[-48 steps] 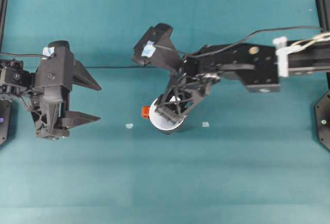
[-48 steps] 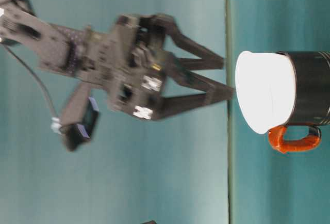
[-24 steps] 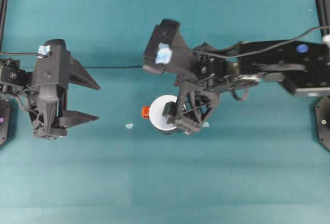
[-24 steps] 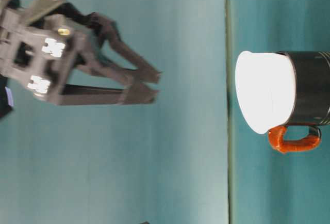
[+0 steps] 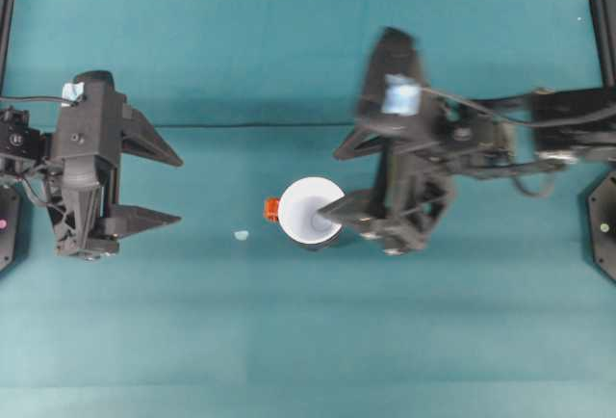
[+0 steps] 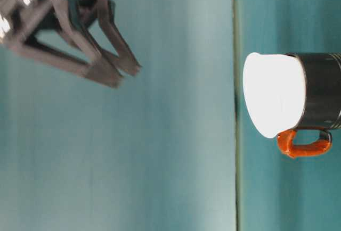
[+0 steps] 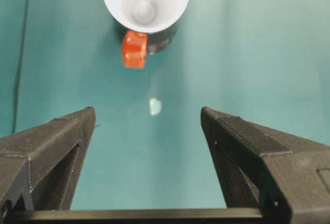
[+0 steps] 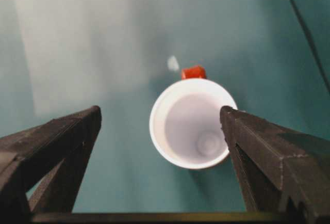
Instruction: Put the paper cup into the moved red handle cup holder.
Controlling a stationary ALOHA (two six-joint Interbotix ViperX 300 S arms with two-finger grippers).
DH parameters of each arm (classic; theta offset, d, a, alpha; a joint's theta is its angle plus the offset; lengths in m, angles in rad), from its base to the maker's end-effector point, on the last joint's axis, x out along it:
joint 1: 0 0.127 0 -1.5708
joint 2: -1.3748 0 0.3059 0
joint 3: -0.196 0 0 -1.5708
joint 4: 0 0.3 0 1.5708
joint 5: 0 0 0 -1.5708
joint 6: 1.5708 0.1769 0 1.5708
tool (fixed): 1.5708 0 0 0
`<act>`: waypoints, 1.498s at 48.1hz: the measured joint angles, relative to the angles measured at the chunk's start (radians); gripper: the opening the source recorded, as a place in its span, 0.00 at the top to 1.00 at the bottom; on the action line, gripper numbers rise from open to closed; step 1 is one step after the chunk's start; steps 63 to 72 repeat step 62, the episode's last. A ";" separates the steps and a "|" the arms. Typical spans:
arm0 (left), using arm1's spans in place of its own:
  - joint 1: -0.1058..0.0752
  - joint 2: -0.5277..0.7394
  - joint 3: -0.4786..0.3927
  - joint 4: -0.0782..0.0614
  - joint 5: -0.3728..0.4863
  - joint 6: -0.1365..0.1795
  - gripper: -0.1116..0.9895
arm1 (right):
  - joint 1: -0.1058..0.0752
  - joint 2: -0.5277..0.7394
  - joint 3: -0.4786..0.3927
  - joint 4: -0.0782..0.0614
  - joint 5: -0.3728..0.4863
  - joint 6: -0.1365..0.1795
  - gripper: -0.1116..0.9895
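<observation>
Jaws spread on both grippers, paper cup (image 5: 310,210) on teal table (image 5: 308,341)

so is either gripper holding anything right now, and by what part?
Nothing held. The right gripper and left gripper are both open and empty; the paper cup sits in the red handle cup holder.

The left pincer (image 5: 159,187) sits at the left edge of the overhead view, its 2 fingers spread wide and pointing toward the middle, holding nothing. The right arm reaches in from the right side, slightly blurred, with its pincer (image 5: 332,214) angled toward the centre. In the table-level view the right pincer (image 6: 114,66) hangs high above the desk, fingers parted and empty. Both wrist cameras show their own fingers (image 7: 51,146) (image 8: 268,146) splayed wide apart.
</observation>
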 measured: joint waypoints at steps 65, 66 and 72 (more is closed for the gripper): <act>0.000 -0.029 0.017 0.000 0.000 0.014 0.08 | 0.018 -0.514 0.431 -0.006 -0.235 -0.242 0.18; 0.000 -0.029 0.017 0.000 0.000 0.014 0.08 | 0.018 -0.514 0.431 -0.006 -0.235 -0.242 0.18; 0.000 -0.029 0.017 0.000 0.000 0.014 0.08 | 0.018 -0.514 0.431 -0.006 -0.235 -0.242 0.18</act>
